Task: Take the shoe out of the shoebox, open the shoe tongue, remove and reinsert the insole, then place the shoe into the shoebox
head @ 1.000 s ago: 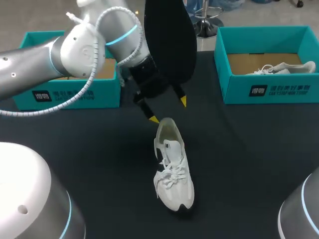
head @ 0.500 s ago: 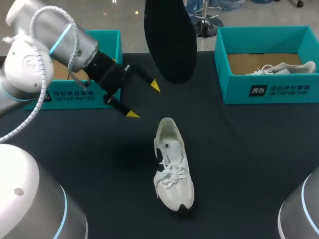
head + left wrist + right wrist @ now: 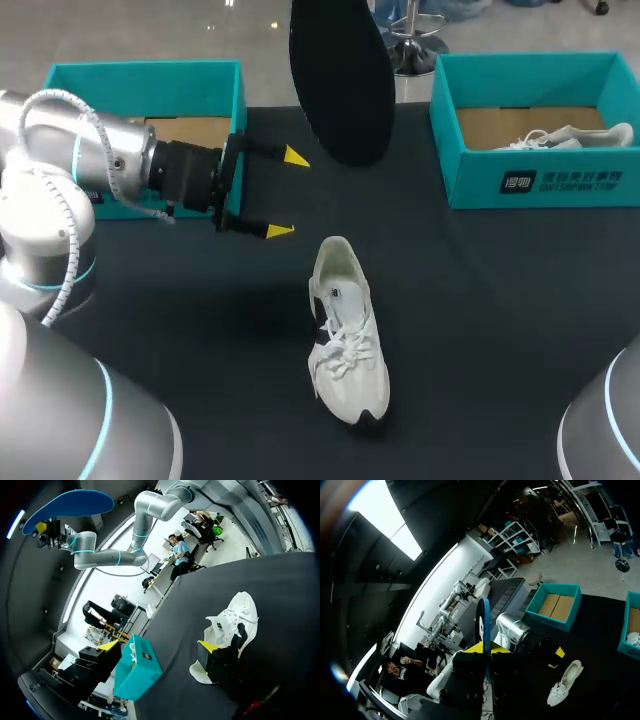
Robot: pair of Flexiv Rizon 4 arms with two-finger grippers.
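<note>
A white shoe (image 3: 345, 330) lies on the black table, toe toward me, also ahead of my left gripper's fingers (image 3: 232, 622) and far below my right gripper (image 3: 565, 682). My left gripper (image 3: 285, 193) hovers open, left of the shoe's heel and beside the left teal shoebox (image 3: 140, 75); its yellow tips stand wide apart with nothing between them (image 3: 158, 645). The dark insole (image 3: 340, 80) hangs high over the table's back. My right gripper (image 3: 481, 649) is shut on it, and the insole (image 3: 485, 622) shows edge-on between the fingers. In the left wrist view the insole (image 3: 67, 505) looks blue.
A second teal shoebox (image 3: 535, 185) at the back right holds another white shoe (image 3: 570, 135). The left shoebox shows a brown cardboard floor. Bare black cloth lies around the shoe on all sides.
My left arm has drawn back from just above the shoe's heel toward the left shoebox, its gripper open throughout. The shoe and the raised insole have not moved.
</note>
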